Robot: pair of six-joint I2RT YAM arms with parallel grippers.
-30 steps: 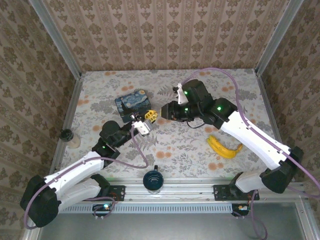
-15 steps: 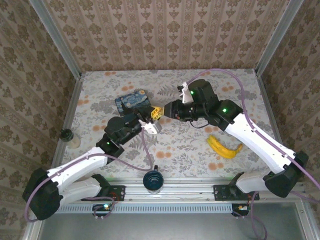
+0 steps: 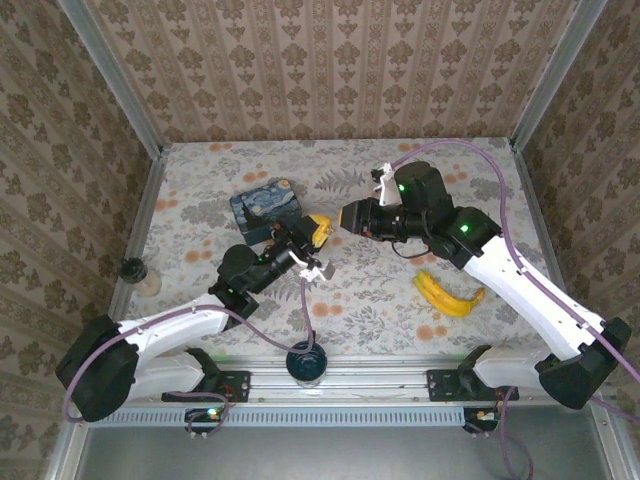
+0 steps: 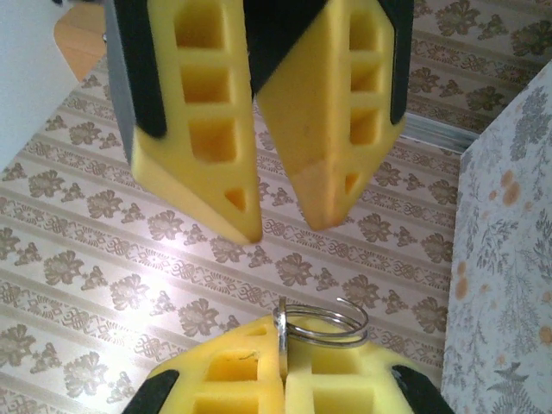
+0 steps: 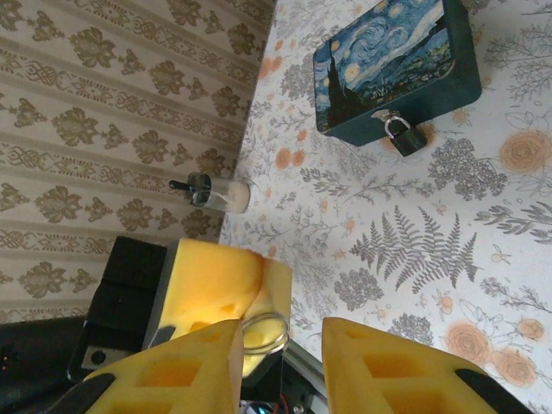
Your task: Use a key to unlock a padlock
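L gripper [image 4: 283, 362]: ribbed yellow foam pads pressed flat together, pinching a thin steel wire key ring [image 4: 321, 326]. R gripper [image 4: 283, 220] faces it at 12 o'clock in L wrist view, wedge-shaped foam jaws apart, nothing betw them. Small black squarish padlock [image 5: 404, 136] w/ pale curved shackle hangs on front of glossy starry-night box [image 5: 392, 65], approx 10 o'clock from both grippers on the floral tabletop [image 3: 370, 290] in top view.

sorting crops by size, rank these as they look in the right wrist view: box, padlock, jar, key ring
1. box
2. jar
3. padlock and key ring look alike. The ring is much nearer the camera, so they are left unranked.
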